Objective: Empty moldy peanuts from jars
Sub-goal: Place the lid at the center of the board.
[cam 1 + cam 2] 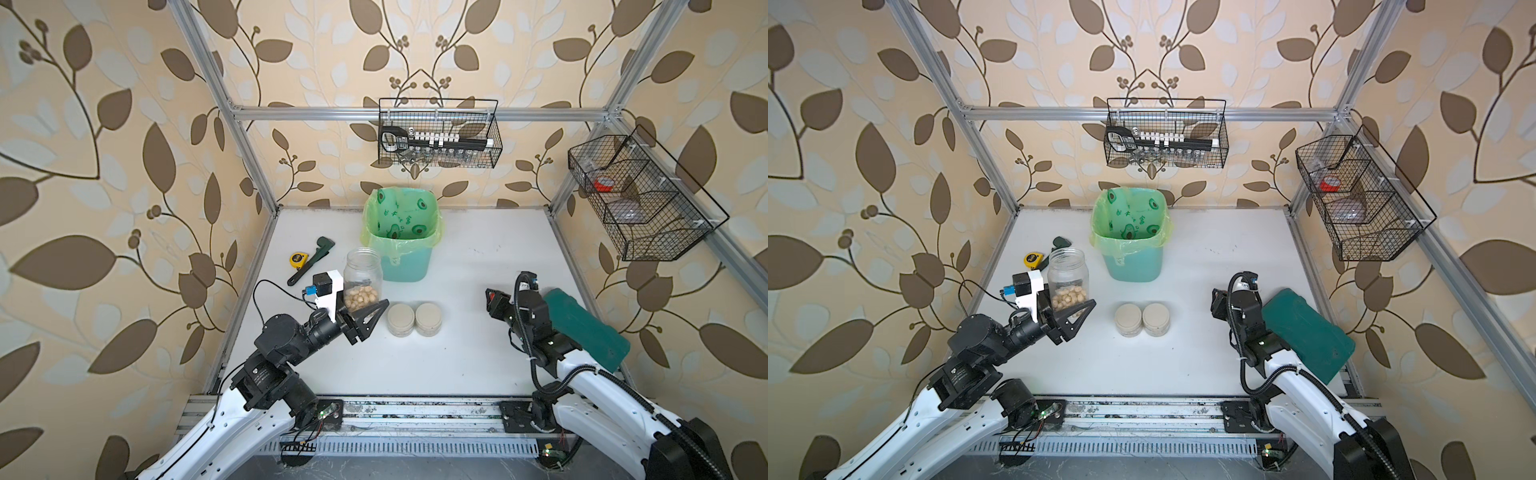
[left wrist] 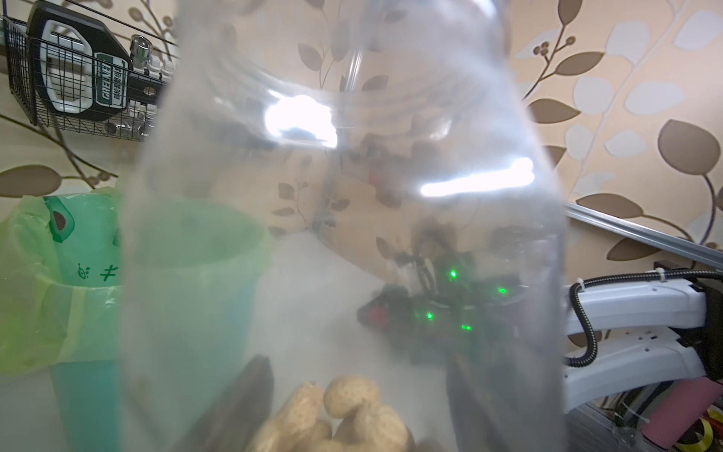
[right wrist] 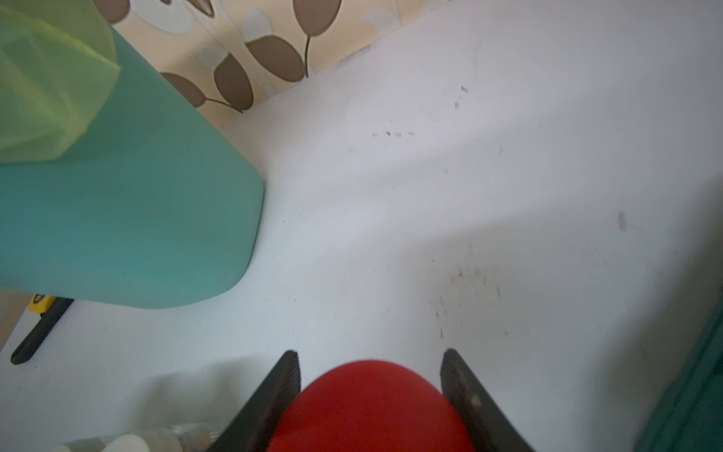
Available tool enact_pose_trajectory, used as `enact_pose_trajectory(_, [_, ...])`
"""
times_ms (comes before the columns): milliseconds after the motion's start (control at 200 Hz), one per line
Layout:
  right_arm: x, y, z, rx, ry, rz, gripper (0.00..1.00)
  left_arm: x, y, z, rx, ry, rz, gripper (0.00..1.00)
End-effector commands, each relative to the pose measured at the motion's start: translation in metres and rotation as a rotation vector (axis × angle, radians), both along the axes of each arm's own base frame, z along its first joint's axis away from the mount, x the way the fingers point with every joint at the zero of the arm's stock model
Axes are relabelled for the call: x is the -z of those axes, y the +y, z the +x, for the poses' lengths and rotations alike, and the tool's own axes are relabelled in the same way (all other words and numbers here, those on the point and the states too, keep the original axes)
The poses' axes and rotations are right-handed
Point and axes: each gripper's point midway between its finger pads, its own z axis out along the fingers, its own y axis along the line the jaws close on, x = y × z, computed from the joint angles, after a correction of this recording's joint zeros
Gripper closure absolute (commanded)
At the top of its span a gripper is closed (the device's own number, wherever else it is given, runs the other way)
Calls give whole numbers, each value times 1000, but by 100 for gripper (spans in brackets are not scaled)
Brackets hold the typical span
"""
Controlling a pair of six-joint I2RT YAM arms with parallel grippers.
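My left claw (image 1: 362, 306) grips the tall jar (image 1: 362, 268) low and upright, so the peanuts (image 1: 360, 297) sit at the bottom. My right claw (image 3: 371, 362) pinches the red lid (image 3: 369, 407), held aside, leaving the mouth open. The bin (image 1: 405, 266) stands just behind, handy for tipping. Two short jars (image 1: 401, 318) stand capped nearby.

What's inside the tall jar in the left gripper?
Pale peanuts piled at the bottom of the tall jar, nothing above them. The left gripper covers the pile's lowest part.

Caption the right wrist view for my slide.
Right pincer grips a red lid over the white table, mint-green bin nearby.
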Motion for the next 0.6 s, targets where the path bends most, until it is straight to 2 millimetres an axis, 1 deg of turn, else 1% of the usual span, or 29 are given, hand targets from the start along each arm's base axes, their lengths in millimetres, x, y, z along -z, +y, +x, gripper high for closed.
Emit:
enact_pose_trajectory(0, [2, 3, 3, 45, -28, -12, 61, -9, 1, -8, 29, -17, -35, 63])
enact_pose_trajectory(120, [9, 8, 2, 47, -17, -23, 61, -8, 3, -10, 30, -12, -36, 63])
enact_pose_trajectory(325, [38, 1, 3, 113, 52, -31, 61, 2, 4, -6, 11, 11, -38, 63])
enact_pose_trajectory(455, [53, -8, 4, 167, 83, -60, 60, 7, 6, -6, 4, 22, -41, 63])
enact_pose_trajectory(595, [65, -20, 2, 222, 87, -62, 60, 10, 7, -6, -2, 38, -41, 63])
